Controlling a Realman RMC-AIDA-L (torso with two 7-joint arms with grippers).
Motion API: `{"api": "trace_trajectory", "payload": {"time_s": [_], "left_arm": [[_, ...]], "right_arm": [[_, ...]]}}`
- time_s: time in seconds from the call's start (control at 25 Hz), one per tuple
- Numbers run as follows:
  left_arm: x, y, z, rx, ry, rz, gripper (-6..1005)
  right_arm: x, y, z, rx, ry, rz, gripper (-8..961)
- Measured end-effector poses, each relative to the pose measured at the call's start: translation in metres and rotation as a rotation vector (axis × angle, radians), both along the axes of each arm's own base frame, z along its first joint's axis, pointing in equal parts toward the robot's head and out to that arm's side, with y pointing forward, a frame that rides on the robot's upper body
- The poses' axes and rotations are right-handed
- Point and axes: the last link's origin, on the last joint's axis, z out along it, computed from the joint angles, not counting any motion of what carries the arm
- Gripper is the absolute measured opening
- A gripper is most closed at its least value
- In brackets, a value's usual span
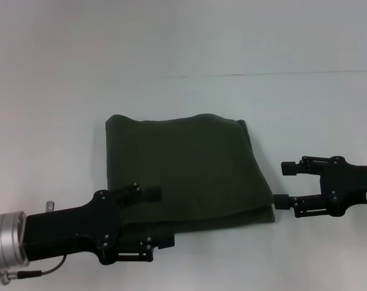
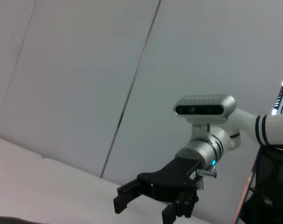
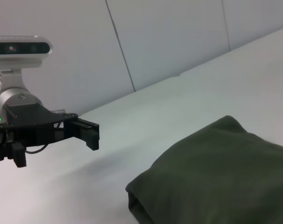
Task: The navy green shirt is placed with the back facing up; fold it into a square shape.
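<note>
The navy green shirt (image 1: 189, 173) lies folded into a rough square at the middle of the white table, with layered edges along its near side. My left gripper (image 1: 160, 217) is open at the shirt's near left corner, with one finger over the cloth and one at its near edge. My right gripper (image 1: 284, 185) is open just right of the shirt's near right corner, its lower fingertip well above it. The right wrist view shows the shirt's folded corner (image 3: 216, 177) and the left gripper (image 3: 55, 147) beyond it. The left wrist view shows the right gripper (image 2: 144, 210).
The white table (image 1: 62, 121) spreads all around the shirt, with a thin seam line (image 1: 262, 74) across the back. Pale wall panels (image 2: 85, 70) stand behind the table in the wrist views.
</note>
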Motion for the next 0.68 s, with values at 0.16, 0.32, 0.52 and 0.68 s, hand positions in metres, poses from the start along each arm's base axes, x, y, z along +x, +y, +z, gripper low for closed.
{"api": "trace_trajectory", "payload": {"time_s": [0.16, 0.32, 0.52, 0.68], "left_arm": [[-0.0017, 0.0009, -0.0015, -0.007, 0.016, 0.013, 934], [-0.0023, 0.0014, -0.0017, -0.007, 0.020, 0.019, 934], [-0.0027, 0.0008, -0.0024, -0.014, 0.024, 0.020, 934], [-0.0026, 0.0007, -0.0027, -0.018, 0.026, 0.019, 934]], "right_arm": [[-0.0017, 0.0023, -0.0007, -0.008, -0.011, 0.004, 915], [-0.0026, 0.0039, -0.0002, -0.009, -0.014, 0.002, 915], [-0.0032, 0.0051, 0.0002, -0.007, -0.018, 0.004, 915], [-0.0036, 0.0058, 0.0006, -0.008, -0.019, 0.004, 915]]}}
